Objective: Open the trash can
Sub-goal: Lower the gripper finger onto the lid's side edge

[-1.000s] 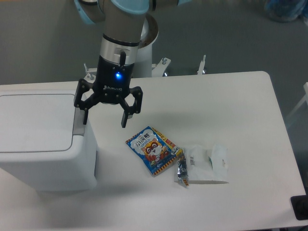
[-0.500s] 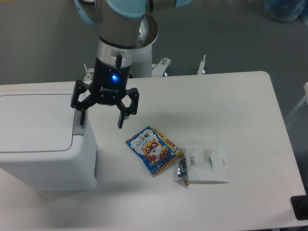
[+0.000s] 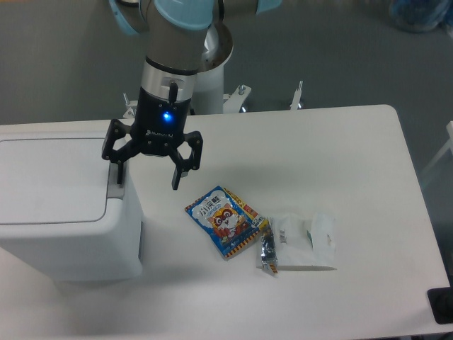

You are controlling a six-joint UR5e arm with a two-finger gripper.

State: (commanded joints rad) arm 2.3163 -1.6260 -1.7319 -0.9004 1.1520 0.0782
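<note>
Since the earlier frames, the tool has been carried slightly leftward, its jaws spread wide and empty; one finger now hangs over the grey push tab, the other stands beside the bin over the bench. Alignment for pressing the tab is judged nearly complete. Trash can: placed at the bench's left end, lid flat and closed, long axis running left to right, tab end facing right toward the snack packet and the crumpled wrapper, both lying well apart from it.
</note>
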